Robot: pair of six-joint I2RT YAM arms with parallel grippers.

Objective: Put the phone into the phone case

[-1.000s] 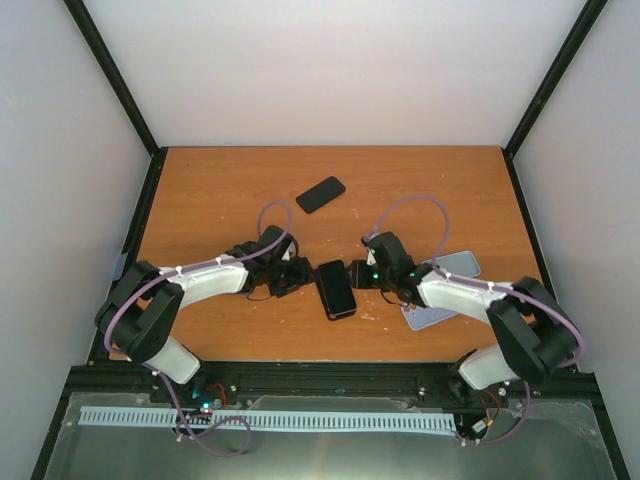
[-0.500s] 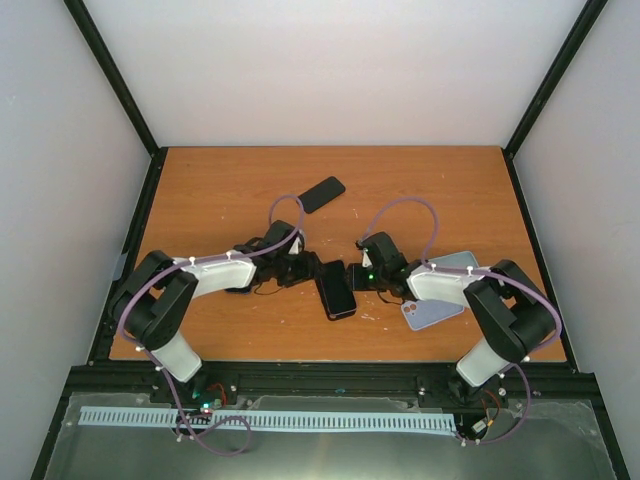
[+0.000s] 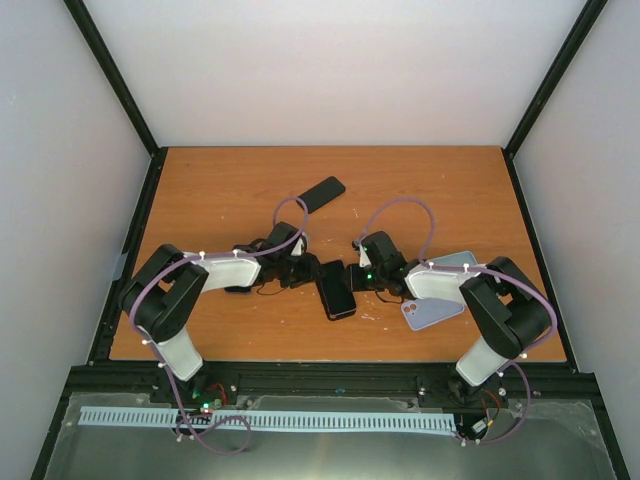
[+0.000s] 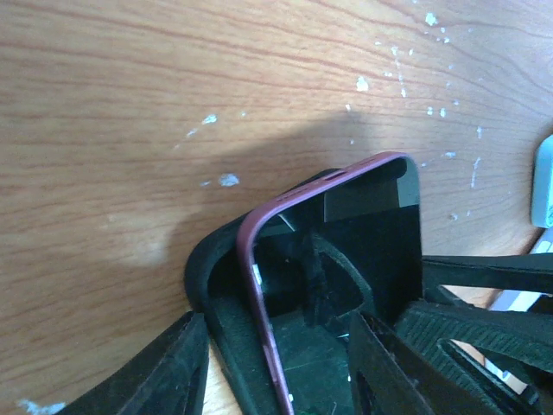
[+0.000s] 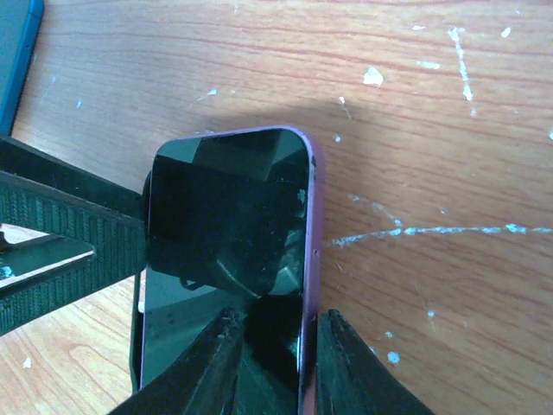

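Observation:
The phone (image 3: 337, 289), black glass with a purple rim, lies at the table's middle between both grippers. In the left wrist view the phone (image 4: 363, 225) sits tilted on a black phone case (image 4: 212, 281), its left edge raised above the case's rim. My left gripper (image 3: 310, 272) is open, and its jaws (image 4: 281, 372) straddle the phone's purple edge and the case's side. My right gripper (image 3: 356, 277) is closing on the phone's (image 5: 225, 225) right edge (image 5: 270, 363), one finger over the screen and one outside the rim.
A second dark phone (image 3: 320, 194) lies farther back. Two pale lilac-blue cases (image 3: 432, 312) (image 3: 455, 262) lie under and beside the right arm. A blue edge (image 5: 17, 43) shows at the right wrist view's top left.
Both arms have folded lower and closer in, with the lilac case on the right still partly covered. The left gripper has edged right onto the phone. The phone has barely shifted.

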